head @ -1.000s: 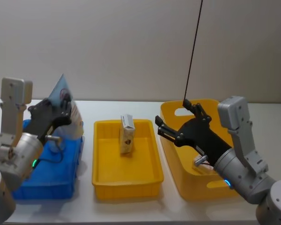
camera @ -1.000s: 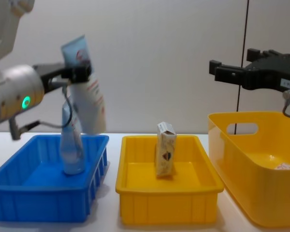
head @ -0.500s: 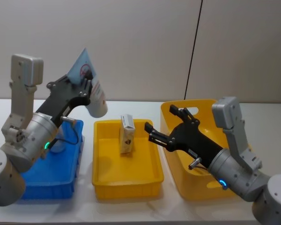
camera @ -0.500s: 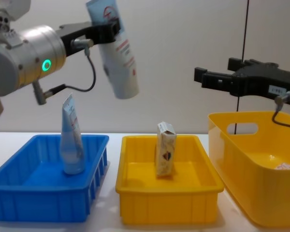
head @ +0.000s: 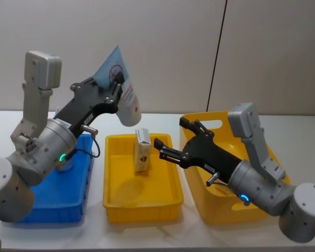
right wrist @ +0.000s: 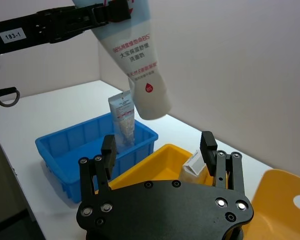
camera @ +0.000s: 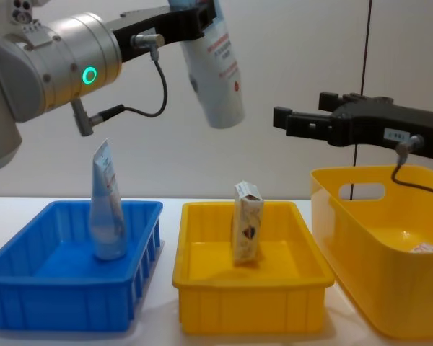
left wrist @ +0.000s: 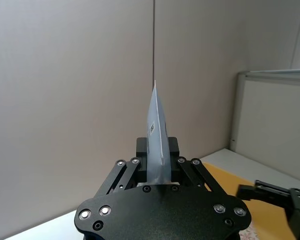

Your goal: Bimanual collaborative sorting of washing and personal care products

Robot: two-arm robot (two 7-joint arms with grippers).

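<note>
Above the tray [camera: 249, 303], a tube [camera: 216, 72] is clamped in the left fingers [camera: 190, 20], its cap slanting toward the spread right fingers [camera: 303, 121].

Head cam high, looking down; chest cam low, side-on; both span blue bin [head: 58, 205] to right bin [head: 210, 207]. Left wrist cam sits close behind left gripper [left wrist: 159, 150] and tube [left wrist: 157, 125], facing far wall [left wrist: 65, 100]. Right wrist cam faces left at blue bin.

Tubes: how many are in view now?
2: a white tube in the left claw, raised; a pale-blue tube standing in the blue bin. The deep yellow bin may hide more.
</note>
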